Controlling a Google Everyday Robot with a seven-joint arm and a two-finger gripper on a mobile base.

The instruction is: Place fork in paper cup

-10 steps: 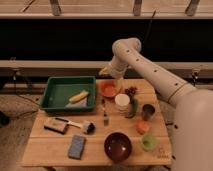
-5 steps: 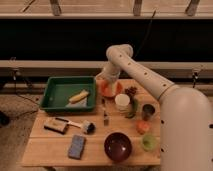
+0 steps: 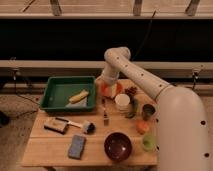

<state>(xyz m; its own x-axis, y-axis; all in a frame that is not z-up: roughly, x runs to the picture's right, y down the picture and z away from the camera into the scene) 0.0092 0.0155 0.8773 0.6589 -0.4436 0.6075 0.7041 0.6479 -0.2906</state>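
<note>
The fork (image 3: 105, 112) lies on the wooden table (image 3: 45, 145) with its dark handle pointing away and its silvery tines toward the front edge. The white paper cup (image 3: 122, 101) stands upright just right of it, mouth up. My gripper (image 3: 103, 88) hangs at the end of the arm, over the back of the table. It is just above and behind the fork's handle, beside an orange bowl (image 3: 113, 90). It holds nothing that I can see.
A green tray (image 3: 60, 92) with a yellow object (image 3: 78, 96) sits at the back left. A pale-handled brush (image 3: 80, 124), a brown block (image 3: 54, 125) and a blue sponge (image 3: 76, 146) lie front left. A dark red bowl (image 3: 118, 146), a green cup (image 3: 148, 142), an orange item (image 3: 142, 126) and a dark metallic cup (image 3: 148, 111) stand to the right.
The arm has swung left and lowered, bringing the gripper from above the orange bowl down toward the fork's handle. The objects on the table have not moved.
</note>
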